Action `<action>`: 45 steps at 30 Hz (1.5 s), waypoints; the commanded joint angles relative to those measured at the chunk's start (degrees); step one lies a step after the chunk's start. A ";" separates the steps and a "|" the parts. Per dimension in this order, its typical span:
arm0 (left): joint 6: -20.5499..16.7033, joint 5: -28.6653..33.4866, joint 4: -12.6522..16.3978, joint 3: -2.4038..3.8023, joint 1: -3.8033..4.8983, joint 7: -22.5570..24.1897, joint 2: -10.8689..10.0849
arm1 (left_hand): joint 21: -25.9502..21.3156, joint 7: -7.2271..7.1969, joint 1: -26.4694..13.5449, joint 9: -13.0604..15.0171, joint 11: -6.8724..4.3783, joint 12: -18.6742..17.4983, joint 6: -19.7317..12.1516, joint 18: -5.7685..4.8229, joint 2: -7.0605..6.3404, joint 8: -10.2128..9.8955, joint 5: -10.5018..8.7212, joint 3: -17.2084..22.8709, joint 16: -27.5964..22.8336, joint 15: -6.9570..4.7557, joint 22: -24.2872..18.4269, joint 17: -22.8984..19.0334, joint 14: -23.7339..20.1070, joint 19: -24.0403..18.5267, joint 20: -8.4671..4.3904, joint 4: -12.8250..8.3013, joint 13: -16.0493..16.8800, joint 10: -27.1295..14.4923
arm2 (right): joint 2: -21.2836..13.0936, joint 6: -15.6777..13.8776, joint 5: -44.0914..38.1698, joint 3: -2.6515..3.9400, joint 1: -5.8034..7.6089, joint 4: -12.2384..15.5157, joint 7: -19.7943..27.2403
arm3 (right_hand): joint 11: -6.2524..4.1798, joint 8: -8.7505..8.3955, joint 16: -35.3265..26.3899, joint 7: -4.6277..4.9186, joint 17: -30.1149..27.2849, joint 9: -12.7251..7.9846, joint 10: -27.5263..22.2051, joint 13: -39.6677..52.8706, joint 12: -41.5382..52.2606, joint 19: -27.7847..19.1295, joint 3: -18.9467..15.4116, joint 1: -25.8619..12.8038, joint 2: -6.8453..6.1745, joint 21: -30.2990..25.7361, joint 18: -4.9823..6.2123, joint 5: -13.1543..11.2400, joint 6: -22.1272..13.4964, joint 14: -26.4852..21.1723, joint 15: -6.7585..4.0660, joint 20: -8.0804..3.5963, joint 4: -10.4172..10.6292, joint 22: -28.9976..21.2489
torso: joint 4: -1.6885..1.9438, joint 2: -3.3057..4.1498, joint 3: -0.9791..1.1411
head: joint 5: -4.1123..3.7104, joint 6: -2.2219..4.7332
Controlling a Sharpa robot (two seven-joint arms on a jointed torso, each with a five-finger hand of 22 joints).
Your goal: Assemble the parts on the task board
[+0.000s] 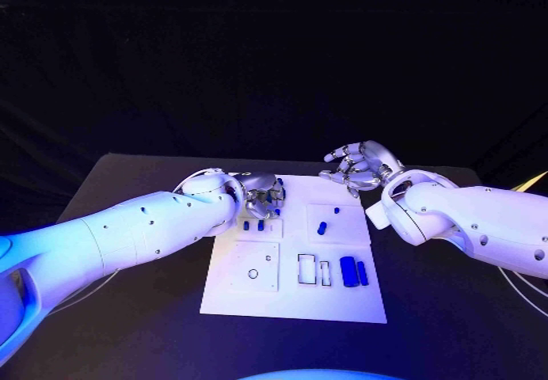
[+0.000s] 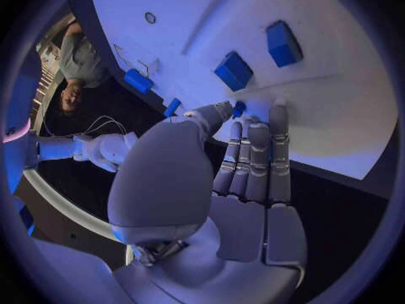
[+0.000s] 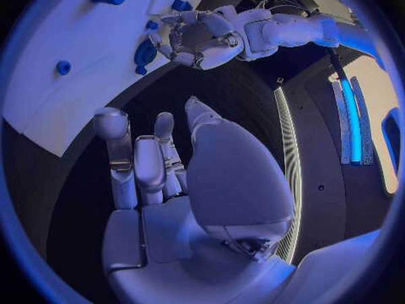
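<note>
Now we see the left hand on the board's far left corner, fingers touching a small part, hold uncertain; the right hand hovers empty, fingers loosely curled, off the far edge.

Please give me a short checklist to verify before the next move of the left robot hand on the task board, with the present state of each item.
1. Left robot hand is over the task board, at its far left part: ok.
2. Its fingertips touch the board beside a small blue part: ok.
3. That part is really pinched: cannot tell.
4. Right robot hand stays off the board's far edge, holding nothing: ok.
5. Two blue cylinders lie free at the near right of the board: ok.
</note>
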 commanded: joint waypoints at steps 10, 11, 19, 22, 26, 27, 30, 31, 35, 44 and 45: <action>1.43 -0.53 -0.65 -0.02 -0.04 -0.25 0.99 | 2.11 -0.28 0.47 -1.72 -0.41 0.24 2.80 -0.07 1.19 -1.60 -0.21 2.06 4.66 -0.56 1.69 3.17 3.41 0.23 -0.28 -1.36 -1.02 2.07 | -0.02 0.29 -0.03 0.01 -0.04 0.15 0.05 | -0.71 1.52 -1.00 0.16 -0.29 -0.14 -3.05 -0.60 -0.52 -0.79 2.04 -0.54 0.16 -0.95 0.30 0.16 0.45 -0.44 0.09 -0.04 0.08 -0.32 | -0.07 0.04 0.03 | 0.03 -0.24; 1.54 -0.60 -0.72 -0.04 -0.05 -0.28 1.06 | 2.53 -0.33 0.35 -1.95 -0.60 0.42 3.11 -0.09 1.26 -1.82 -0.22 2.14 5.59 -0.70 1.97 4.25 4.30 0.28 -0.38 -1.53 -1.08 2.64 | -0.01 0.31 -0.03 0.01 -0.04 0.15 0.05 | -0.71 1.52 -1.00 0.16 -0.29 -0.14 -3.05 -0.60 -0.52 -0.79 2.04 -0.54 0.16 -0.95 0.30 0.16 0.45 -0.44 0.09 -0.04 0.08 -0.32 | -0.06 0.03 0.03 | 0.03 -0.26; 2.14 -0.98 -1.17 -0.14 -0.15 -0.46 1.42 | 3.35 -0.49 0.12 -2.30 -0.95 0.68 4.10 -0.08 1.48 -2.08 -0.27 2.29 7.18 -0.98 2.54 5.89 5.75 0.35 -0.59 -1.90 -1.23 3.61 | 0.00 0.37 -0.03 0.01 -0.04 0.17 0.06 | -0.71 1.52 -1.00 0.16 -0.29 -0.14 -3.05 -0.60 -0.52 -0.79 2.04 -0.54 0.16 -0.95 0.30 0.16 0.45 -0.44 0.09 -0.04 0.08 -0.32 | -0.02 0.01 0.03 | -0.10 -0.38; 2.30 -1.09 -1.28 -0.17 -0.19 -0.53 1.54 | 3.60 -0.52 0.08 -2.40 -1.05 0.74 4.36 -0.08 1.56 -2.16 -0.28 2.34 7.69 -1.06 2.71 6.51 6.25 0.39 -0.64 -2.03 -1.27 3.89 | 0.00 0.38 -0.03 0.01 -0.04 0.18 0.05 | -0.71 1.52 -1.00 0.16 -0.29 -0.14 -3.05 -0.60 -0.52 -0.79 2.04 -0.54 0.16 -0.95 0.30 0.16 0.45 -0.44 0.09 -0.04 0.08 -0.32 | -0.01 0.01 0.01 | -0.11 -0.41; 2.71 -1.26 -1.42 -0.20 -0.24 -0.75 1.66 | 4.37 -0.59 0.08 -2.61 -1.28 0.89 4.66 -0.19 1.72 -2.41 -0.29 2.47 8.66 -1.25 3.53 7.73 7.28 0.88 -0.73 -2.31 -1.33 4.50 | 0.00 0.40 -0.03 0.01 -0.04 0.18 0.05 | -0.71 1.52 -1.00 0.16 -0.29 -0.14 -3.05 -0.60 -0.52 -0.79 2.04 -0.54 0.16 -0.95 0.30 0.16 0.45 -0.44 0.09 -0.04 0.08 -0.32 | -0.03 0.00 0.00 | -0.21 -0.46; 2.84 -1.29 -1.46 -0.21 -0.25 -0.83 1.69 | 4.48 -0.60 0.09 -2.64 -1.31 0.89 4.70 -0.21 1.74 -2.45 -0.29 2.49 8.73 -1.27 3.65 7.76 7.33 0.95 -0.75 -2.34 -1.34 4.56 | 0.00 0.40 -0.03 0.01 -0.04 0.18 0.05 | -0.71 1.52 -1.00 0.16 -0.29 -0.14 -3.05 -0.60 -0.52 -0.79 2.04 -0.54 0.16 -0.95 0.30 0.16 0.45 -0.44 0.09 -0.04 0.08 -0.32 | -0.04 0.00 -0.01 | -0.21 -0.48; 3.21 -1.40 -1.63 -0.25 -0.28 -1.03 1.76 | 4.65 -0.63 0.12 -2.68 -1.35 0.88 4.80 -0.23 1.80 -2.51 -0.29 2.55 8.88 -1.32 3.82 7.87 7.45 1.04 -0.78 -2.43 -1.37 4.64 | -0.01 0.41 -0.03 0.01 -0.04 0.17 0.04 | -0.73 1.61 -1.08 0.14 -0.33 -0.15 -2.96 -0.76 -0.53 -0.76 2.12 -0.58 0.17 -1.18 0.33 0.15 0.48 -0.40 0.07 -0.06 0.08 -0.50 | -0.05 -0.01 -0.02 | -0.23 -0.50; 3.30 -1.53 -1.71 -0.27 -0.29 -1.08 1.80 | 4.86 -0.63 0.17 -2.72 -1.38 0.87 4.87 -0.27 1.86 -2.54 -0.28 2.60 9.03 -1.35 4.08 8.06 7.61 1.21 -0.80 -2.50 -1.40 4.70 | -0.01 0.41 -0.03 0.01 -0.04 0.17 0.04 | -0.73 1.61 -1.08 0.14 -0.33 -0.15 -2.96 -0.76 -0.53 -0.76 2.12 -0.58 0.17 -1.18 0.33 0.15 0.48 -0.40 0.07 -0.06 0.08 -0.50 | -0.02 -0.01 -0.03 | -0.25 -0.52; 3.46 -1.87 -2.03 -0.42 -0.34 -1.20 1.98 | 6.25 -0.59 0.39 -2.91 -1.59 0.95 5.21 -0.59 2.17 -2.80 -0.31 2.84 9.87 -1.53 5.91 9.15 8.55 2.44 -0.92 -2.93 -1.48 5.30 | 0.01 0.42 -0.03 0.01 -0.04 0.18 0.05 | -0.73 1.61 -1.08 0.14 -0.33 -0.15 -2.96 -0.76 -0.53 -0.76 2.12 -0.58 0.17 -1.18 0.33 0.15 0.48 -0.40 0.07 -0.06 0.08 -0.50 | 0.01 -0.01 -0.01 | -0.28 -0.55; 2.26 -2.15 -2.25 -0.67 -0.60 -0.84 2.25 | 9.79 -0.84 0.37 -3.09 -2.58 0.66 7.88 -1.36 3.14 -3.03 -0.34 3.28 11.99 -2.35 10.50 12.13 11.47 5.49 -1.62 -3.90 -1.83 8.31 | 0.07 0.41 -0.03 0.01 -0.04 0.19 0.09 | -0.76 1.77 -1.16 0.10 -0.36 -0.14 -2.87 -0.95 -0.55 -0.62 2.22 -0.66 0.19 -1.16 0.31 0.14 0.59 -0.35 0.04 -0.07 0.08 -0.54 | -0.06 0.03 -0.02 | -0.32 -0.62; 1.96 -2.17 -2.25 -0.68 -0.62 -0.75 2.24 | 10.34 -0.90 0.32 -3.07 -2.76 0.47 8.38 -1.51 3.27 -3.04 -0.34 3.33 12.31 -2.50 11.28 12.80 12.04 6.08 -1.73 -4.03 -1.92 8.87 | 0.07 0.41 -0.03 0.01 -0.04 0.19 0.09 | -0.76 1.77 -1.16 0.10 -0.36 -0.14 -2.87 -0.95 -0.55 -0.62 2.22 -0.66 0.19 -1.16 0.31 0.14 0.59 -0.35 0.04 -0.07 0.08 -0.54 | -0.03 -0.01 -0.01 | -0.36 -0.62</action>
